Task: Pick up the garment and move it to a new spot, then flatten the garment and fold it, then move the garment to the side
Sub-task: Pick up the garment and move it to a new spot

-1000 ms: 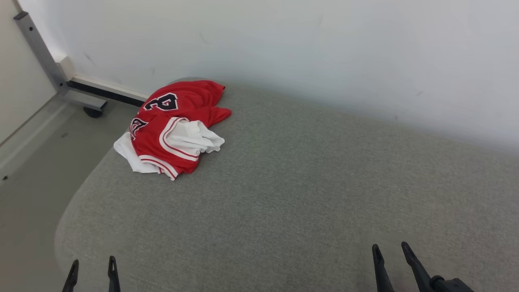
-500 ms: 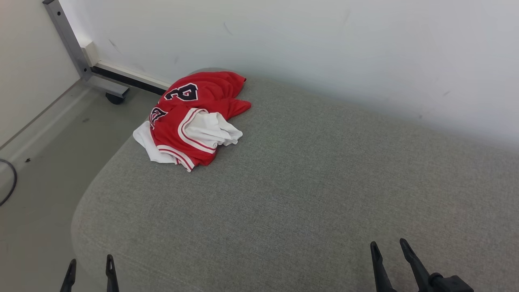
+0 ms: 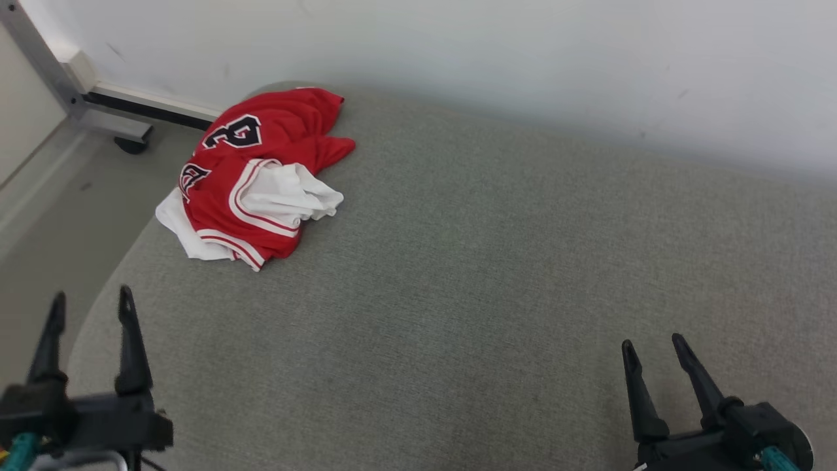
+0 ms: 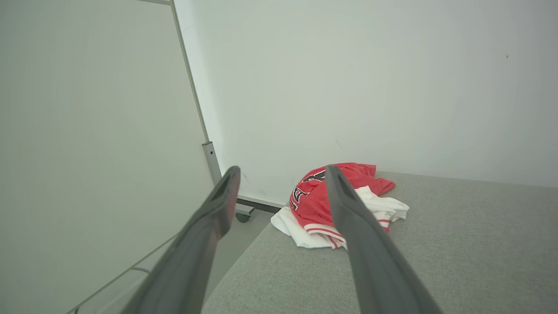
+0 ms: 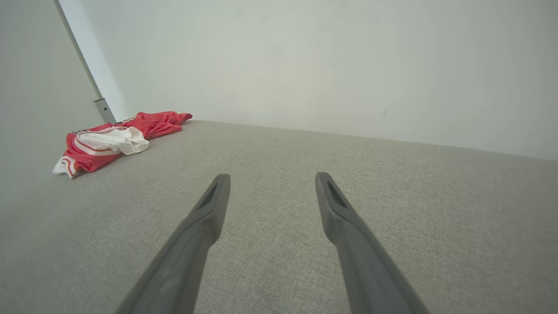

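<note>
The garment (image 3: 258,171) is a red jersey with white trim and dark lettering, lying crumpled at the far left corner of the grey cushioned surface (image 3: 471,275). It also appears in the left wrist view as the garment (image 4: 314,200) and far left in the right wrist view as the garment (image 5: 109,139). My left gripper (image 3: 91,304) stands open at the near left edge, well short of the garment, holding nothing. My right gripper (image 3: 654,347) is open at the near right, empty, over bare fabric. The left gripper (image 4: 281,172) and right gripper (image 5: 270,179) show spread fingers.
A white wall (image 3: 523,59) runs along the back of the surface. A metal frame on a caster (image 3: 131,142) stands on the floor (image 3: 59,222) to the left, beside a pale panel (image 4: 87,131). The surface's left edge drops off to the floor.
The head camera has shifted, so the whole picture moved. Both grippers now reach higher into the head view, the left one much more than before. The garment lies as it did.
</note>
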Tool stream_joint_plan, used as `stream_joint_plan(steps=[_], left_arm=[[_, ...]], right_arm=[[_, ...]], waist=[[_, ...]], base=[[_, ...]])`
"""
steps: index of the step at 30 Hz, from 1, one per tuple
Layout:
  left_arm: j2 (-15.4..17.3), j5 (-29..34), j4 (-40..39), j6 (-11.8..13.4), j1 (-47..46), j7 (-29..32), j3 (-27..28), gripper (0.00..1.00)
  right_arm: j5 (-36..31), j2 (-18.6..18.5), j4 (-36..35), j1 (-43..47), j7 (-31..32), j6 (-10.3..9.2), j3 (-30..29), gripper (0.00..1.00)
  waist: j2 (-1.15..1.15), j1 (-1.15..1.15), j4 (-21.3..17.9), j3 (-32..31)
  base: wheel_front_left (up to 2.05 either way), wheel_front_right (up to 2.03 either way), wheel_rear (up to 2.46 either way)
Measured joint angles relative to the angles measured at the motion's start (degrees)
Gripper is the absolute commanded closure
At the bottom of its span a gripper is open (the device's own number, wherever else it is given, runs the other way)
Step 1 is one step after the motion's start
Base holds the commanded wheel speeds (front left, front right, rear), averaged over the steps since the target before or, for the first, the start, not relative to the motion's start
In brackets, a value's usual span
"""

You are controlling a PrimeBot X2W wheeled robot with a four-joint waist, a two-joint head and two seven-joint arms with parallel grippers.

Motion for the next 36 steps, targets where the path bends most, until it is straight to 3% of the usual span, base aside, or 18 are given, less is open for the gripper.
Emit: stream_joint_plan(steps=[13, 19, 29, 36], left_arm=[[7.0, -4.0, 6.4, -1.0, -22.3, 0.0, 4.0, 0.00], [12.0, -5.2, 13.3, -1.5, -31.2, 0.6, 4.8, 0.00], [17.7, -5.9, 25.6, -1.9, -40.7, 3.1, 4.6, 0.00], [20.7, -7.5, 34.4, -2.5, -44.0, 9.6, 3.3, 0.00]], right_arm=[[-0.8, -3.5, -6.2, -4.6, 0.0, 0.00, -2.2, 0.00], [-1.2, -4.5, -11.0, -5.9, 0.0, 0.00, -3.7, 0.00], [-2.0, -4.4, -18.4, -6.0, 0.0, 0.00, -5.2, 0.00], [-2.3, -4.2, -19.5, -5.8, 0.0, 0.00, -5.4, 0.00]], waist=[[0.00, 0.01, -7.1, 10.0], [0.01, 0.01, -10.9, 15.8], [0.01, 0.00, -16.9, 24.0], [0.01, 0.00, -20.0, 27.0]], base=[[0.00, 0.00, 0.00], [0.00, 0.00, 0.00], [0.00, 0.00, 0.00], [0.00, 0.00, 0.00]])
